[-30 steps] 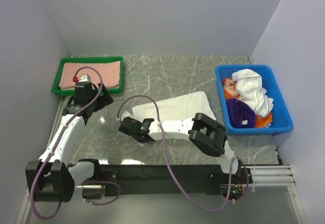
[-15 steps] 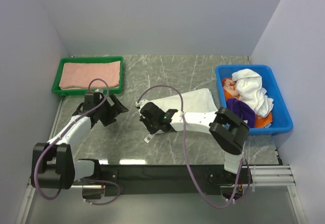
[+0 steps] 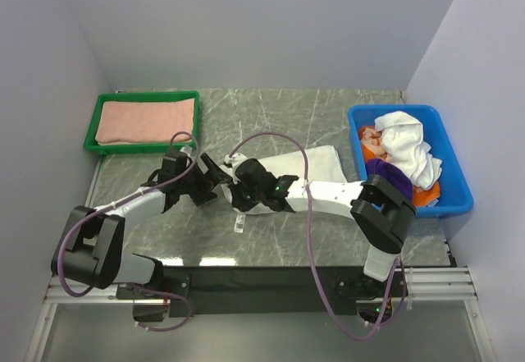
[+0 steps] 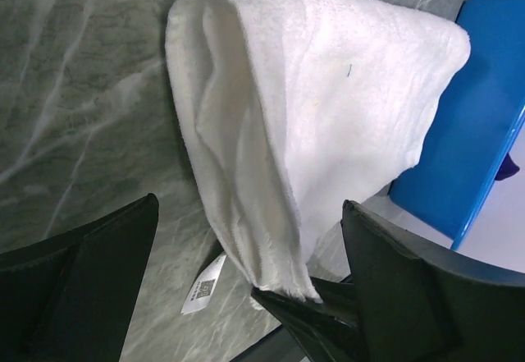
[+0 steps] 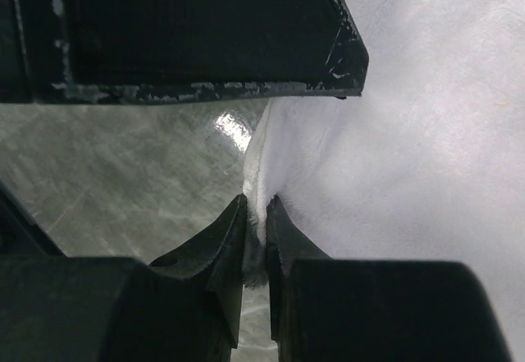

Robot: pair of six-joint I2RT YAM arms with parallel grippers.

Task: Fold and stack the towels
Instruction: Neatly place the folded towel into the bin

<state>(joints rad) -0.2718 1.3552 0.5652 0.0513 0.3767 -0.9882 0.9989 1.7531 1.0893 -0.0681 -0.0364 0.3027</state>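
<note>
White towel (image 5: pixel 410 132) between right fingers (image 5: pixel 220 251)

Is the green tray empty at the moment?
No, a salmon-pink towel lies flat inside the green tray, covering most of its floor.

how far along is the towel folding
Done: pink towel folded in the green tray. In hand: right gripper pinched on an edge of the white towel on the table, left gripper open beside it. Left: that fold, plus the crumpled towels in the blue bin.
</note>
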